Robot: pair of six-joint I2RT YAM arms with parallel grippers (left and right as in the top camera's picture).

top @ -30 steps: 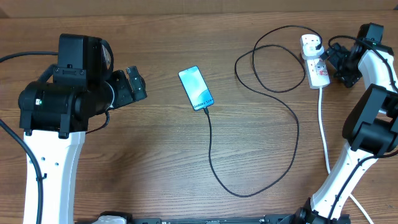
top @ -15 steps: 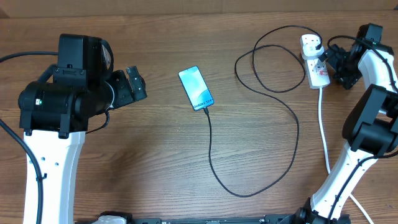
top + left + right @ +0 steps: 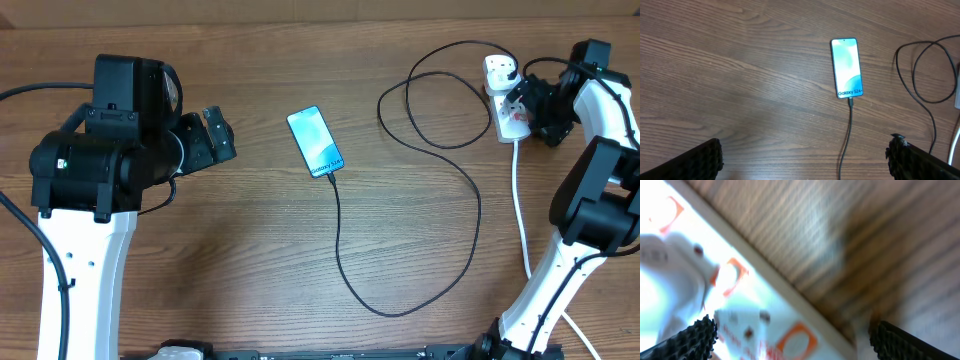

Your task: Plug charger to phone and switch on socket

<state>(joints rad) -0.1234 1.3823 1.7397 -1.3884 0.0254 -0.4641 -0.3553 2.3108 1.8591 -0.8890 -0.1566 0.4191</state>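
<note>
Hovering right hand (image 3: 522,105), fingers wide apart at socket (image 3: 510,126), left hand (image 3: 221,135) spread, empty

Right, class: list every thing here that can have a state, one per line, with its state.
phone: screen lit, lying flat, charger plugged in.
charger: tip in the phone's bottom edge, cable looped across to the socket.
socket: switch position cannot be told.
left gripper: jaws open, empty.
right gripper: jaws open, empty, over the socket.

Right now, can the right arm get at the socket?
Probably yes: the right claw hangs open just above the socket, which fills much of its wrist view, and nothing sits between them.
</note>
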